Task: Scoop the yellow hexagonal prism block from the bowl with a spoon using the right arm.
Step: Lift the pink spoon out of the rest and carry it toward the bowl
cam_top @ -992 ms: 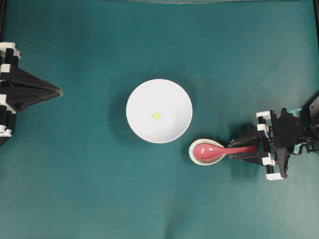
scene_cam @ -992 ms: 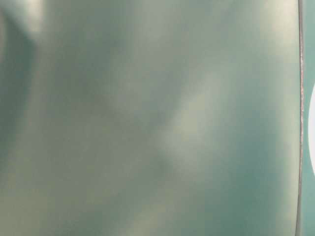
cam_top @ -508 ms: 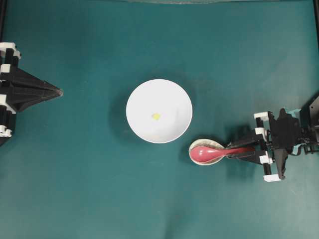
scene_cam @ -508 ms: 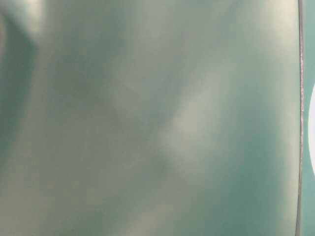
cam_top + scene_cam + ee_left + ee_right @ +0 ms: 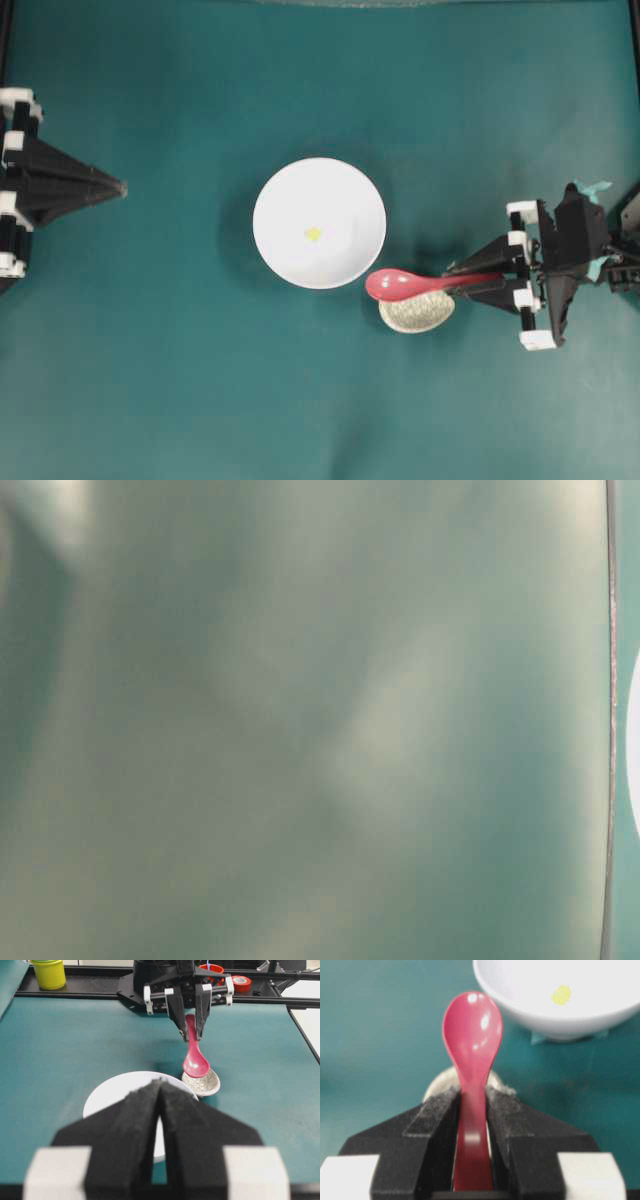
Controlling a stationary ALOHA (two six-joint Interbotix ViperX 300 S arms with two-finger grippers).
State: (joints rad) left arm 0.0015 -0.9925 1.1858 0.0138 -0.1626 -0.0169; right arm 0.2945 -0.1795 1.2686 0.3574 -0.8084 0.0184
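Observation:
The white bowl stands mid-table with the tiny yellow block inside; both also show in the right wrist view, bowl and block. My right gripper is shut on the handle of the pink-red spoon, held lifted above the speckled spoon rest, scoop pointing toward the bowl's rim. In the right wrist view the spoon sits between the pads. My left gripper is shut and empty at the far left.
The spoon rest sits just right of the bowl on the teal table. A yellow cup and tape rolls lie beyond the table's far edge in the left wrist view. The table-level view is a blur.
My right gripper has lifted the spoon off the spoon rest and carried it up and toward the bowl. The left arm has not moved.

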